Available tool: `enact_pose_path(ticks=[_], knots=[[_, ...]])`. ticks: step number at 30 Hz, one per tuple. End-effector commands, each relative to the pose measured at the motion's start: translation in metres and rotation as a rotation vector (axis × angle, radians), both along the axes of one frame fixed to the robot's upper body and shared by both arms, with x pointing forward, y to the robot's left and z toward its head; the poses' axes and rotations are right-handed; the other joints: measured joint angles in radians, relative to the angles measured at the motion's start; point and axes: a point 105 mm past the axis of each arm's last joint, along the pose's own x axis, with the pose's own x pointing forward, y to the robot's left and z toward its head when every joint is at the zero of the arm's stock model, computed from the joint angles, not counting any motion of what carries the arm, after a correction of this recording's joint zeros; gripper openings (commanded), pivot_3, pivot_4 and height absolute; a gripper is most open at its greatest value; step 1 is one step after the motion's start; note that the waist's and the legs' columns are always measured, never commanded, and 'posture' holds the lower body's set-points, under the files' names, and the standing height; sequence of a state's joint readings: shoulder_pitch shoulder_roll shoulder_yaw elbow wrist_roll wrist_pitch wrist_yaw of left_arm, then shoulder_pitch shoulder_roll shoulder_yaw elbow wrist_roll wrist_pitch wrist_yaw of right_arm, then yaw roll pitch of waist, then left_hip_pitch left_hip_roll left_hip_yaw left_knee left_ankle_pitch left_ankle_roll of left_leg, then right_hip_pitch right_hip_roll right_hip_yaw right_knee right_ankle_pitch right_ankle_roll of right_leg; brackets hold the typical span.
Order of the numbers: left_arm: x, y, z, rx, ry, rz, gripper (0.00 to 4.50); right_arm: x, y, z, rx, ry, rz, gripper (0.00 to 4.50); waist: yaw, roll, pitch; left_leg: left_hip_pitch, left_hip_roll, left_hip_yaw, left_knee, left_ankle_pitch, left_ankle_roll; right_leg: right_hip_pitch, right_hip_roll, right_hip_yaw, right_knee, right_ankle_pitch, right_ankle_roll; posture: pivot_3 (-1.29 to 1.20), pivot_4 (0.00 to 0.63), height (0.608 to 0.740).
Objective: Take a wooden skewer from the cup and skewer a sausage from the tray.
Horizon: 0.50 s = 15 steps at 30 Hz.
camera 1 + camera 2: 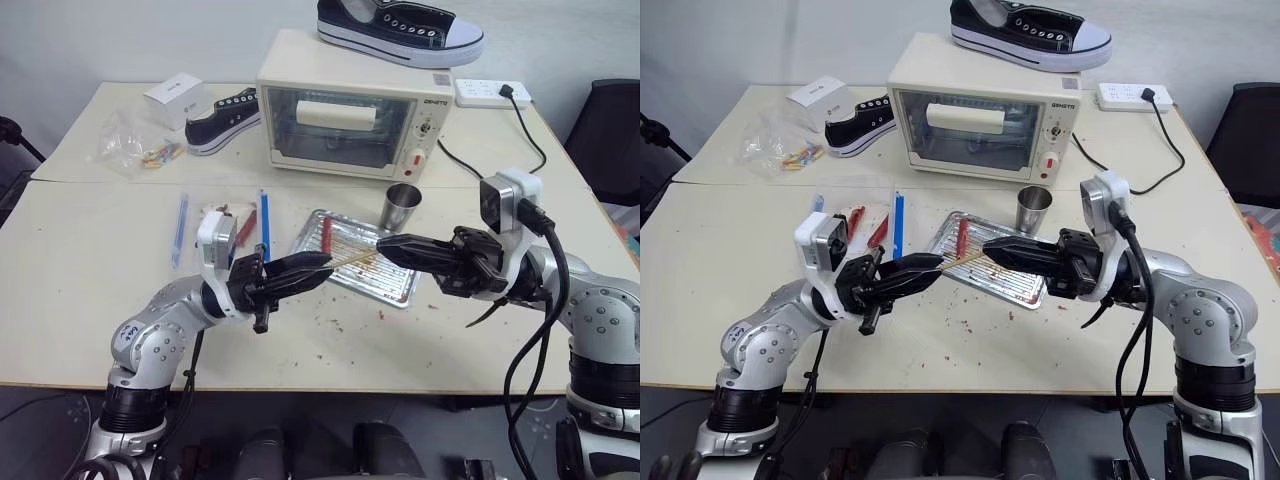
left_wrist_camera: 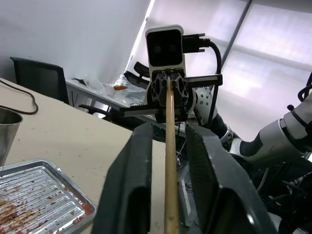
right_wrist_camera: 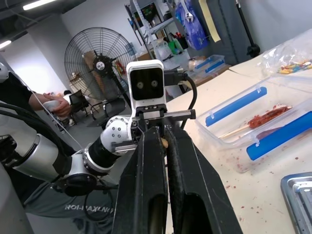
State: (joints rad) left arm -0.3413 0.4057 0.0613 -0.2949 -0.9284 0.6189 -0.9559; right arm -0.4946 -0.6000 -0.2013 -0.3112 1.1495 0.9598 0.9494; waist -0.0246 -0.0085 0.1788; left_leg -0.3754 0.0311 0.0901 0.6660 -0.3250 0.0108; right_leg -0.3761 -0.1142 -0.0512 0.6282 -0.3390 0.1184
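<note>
I am holding my two grippers up close in front of me, tips facing each other over the table, with the wooden skewer (image 1: 352, 260) bridging the gap between them. Starting at my left: my left gripper (image 1: 322, 270) is closing its fingers (image 2: 134, 195) around the near end of the stick. They sit slightly open on either side of it, and are not fully clamped on it yet. Just past that tip, behind the skewer, the tray (image 1: 395, 285) is lying under the stick's middle, with the sausage (image 1: 326, 237) resting at the tray's end nearer my left gripper. The cup (image 1: 402, 207) is standing just beyond the tray, closer to my right gripper. That right gripper (image 1: 385, 249) is squeezed shut on the other end of the skewer, pointing straight at the left one.

As I judge it, I am passing the stick from right to left, or steadying it with both. To do this well, I am keeping both grippers in line along the stick so it does not bend or snap, and I should confirm the left grip is firm before loosening the right. Then I should leave plenty of the pointed end free, and aim it along the sausage's length, not across it.
</note>
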Motion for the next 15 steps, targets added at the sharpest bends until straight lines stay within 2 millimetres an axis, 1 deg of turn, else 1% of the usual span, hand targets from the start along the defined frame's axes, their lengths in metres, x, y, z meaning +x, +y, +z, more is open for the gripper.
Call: enact_pose_path(ticks=[1, 9, 14, 15], knots=[[-0.0057, -0.0028, 0.006, -0.018, -0.027, -0.019, 0.05, -0.0043, 0.0041, 0.0081, 0.014, -0.054, 0.01, 0.0, 0.0, 0.0, 0.0, 0.0, 0.0, 0.0, 0.0, 0.0, 0.0, 0.0, 0.0, 0.0, 0.0, 0.0, 0.0, 0.0, 0.15, 0.74], [-0.0017, -0.0026, 0.0085, -0.028, -0.027, 0.002, 0.05, -0.0039, 0.005, 0.0064, 0.024, -0.049, -0.003, 0.0, 0.0, 0.0, 0.0, 0.0, 0.0, 0.0, 0.0, 0.0, 0.0, 0.0, 0.0, 0.0, 0.0, 0.0, 0.0, 0.0, 0.15, 0.74], [0.0014, 0.0005, 0.0099, -0.028, -0.029, 0.023, 0.05, 0.0012, 0.004, 0.0018, 0.002, -0.041, -0.054, 0.0, 0.0, 0.0, 0.0, 0.0, 0.0, 0.0, 0.0, 0.0, 0.0, 0.0, 0.0, 0.0, 0.0, 0.0, 0.0, 0.0, 0.15, 0.74], [0.0023, 0.0018, 0.0104, -0.026, -0.029, 0.028, 0.02, 0.0033, 0.0028, 0.0008, -0.004, -0.036, -0.074, 0.25, 0.0, 0.0, 0.0, 0.0, 0.0, 0.0, 0.0, 0.0, 0.0, 0.0, 0.0, 0.0, 0.0, 0.0, 0.0, 0.0, 0.15, 0.74]])
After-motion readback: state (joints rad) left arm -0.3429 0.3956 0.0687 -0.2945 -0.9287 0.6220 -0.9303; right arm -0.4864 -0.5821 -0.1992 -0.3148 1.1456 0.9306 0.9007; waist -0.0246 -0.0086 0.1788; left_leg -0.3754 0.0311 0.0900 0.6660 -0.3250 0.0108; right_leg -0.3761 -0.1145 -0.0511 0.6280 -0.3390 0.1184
